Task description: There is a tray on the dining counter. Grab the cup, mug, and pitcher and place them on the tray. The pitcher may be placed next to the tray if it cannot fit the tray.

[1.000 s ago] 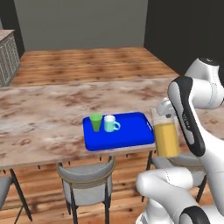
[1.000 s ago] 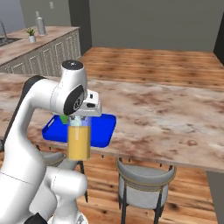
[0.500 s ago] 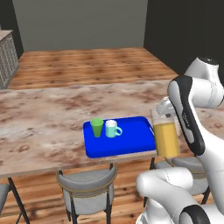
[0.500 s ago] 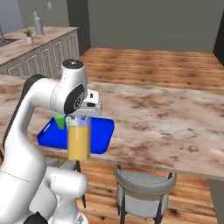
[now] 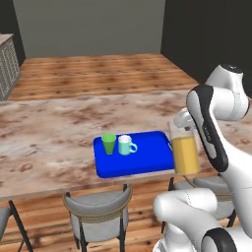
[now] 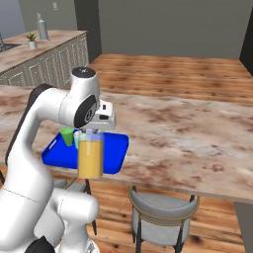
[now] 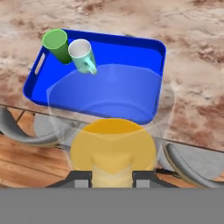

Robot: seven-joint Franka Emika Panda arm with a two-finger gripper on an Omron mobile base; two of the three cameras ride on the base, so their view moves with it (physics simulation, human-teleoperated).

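Pitcher [image 5: 185, 153]: clear glass, orange-yellow liquid, upright, lifted off the counter by the tray's near right corner.
Tray [image 5: 147, 160]: blue, on the dining counter [image 5: 44, 142] at its near edge.
Cup [image 5: 109, 143]: green, in tray's left end.
Mug [image 5: 126, 145]: teal, just beside cup.
Gripper [image 6: 94, 131]: clamped on pitcher's rim, arm bent above it.
Open room: tray's right half bare.
Chair [image 5: 97, 210]: under counter edge below tray.

Wooden plank floor [image 5: 98, 74], grey wall [image 5: 88, 24], grey chairs [image 5: 98, 206].
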